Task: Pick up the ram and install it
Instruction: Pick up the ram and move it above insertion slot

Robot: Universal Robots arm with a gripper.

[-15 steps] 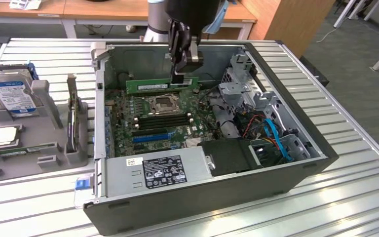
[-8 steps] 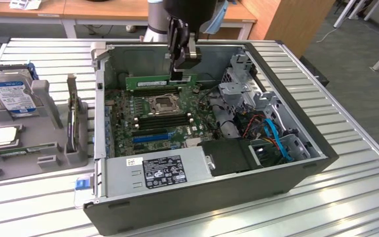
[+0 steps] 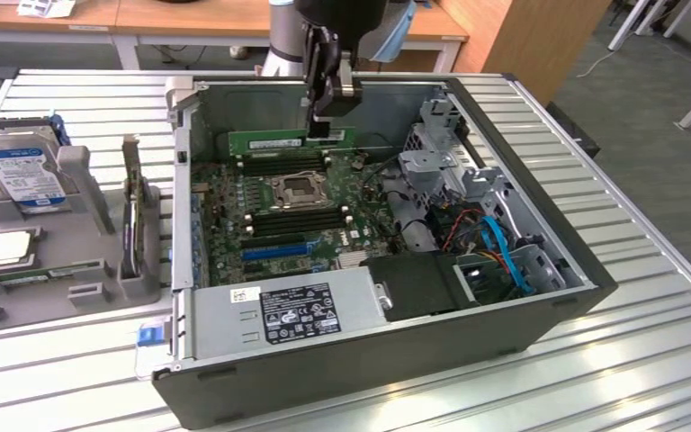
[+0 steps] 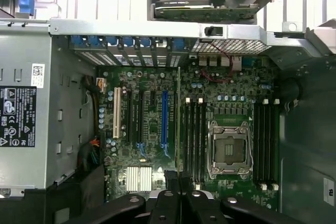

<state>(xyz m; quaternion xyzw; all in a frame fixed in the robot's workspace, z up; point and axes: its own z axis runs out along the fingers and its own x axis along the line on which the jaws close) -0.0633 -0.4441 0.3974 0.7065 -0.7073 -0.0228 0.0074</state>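
While the gripper point(image 3: 327, 115) is clenched on the ram point(image 3: 276, 140), the stick hangs inside the open computer case point(image 3: 442, 351).

Held a little right of its middle in the exterior view, the green stick lies level on its long edge above the motherboard point(image 3: 276, 211), on the far side of the CPU socket point(image 3: 296, 187). In the wrist view it shows edge-on as a thin line point(image 4: 179, 119) just beside the black memory slots point(image 4: 194, 140); whether it touches a slot cannot be told. A hard drive point(image 3: 22, 171) stands in a grey holder point(image 3: 82, 270) outside the case.
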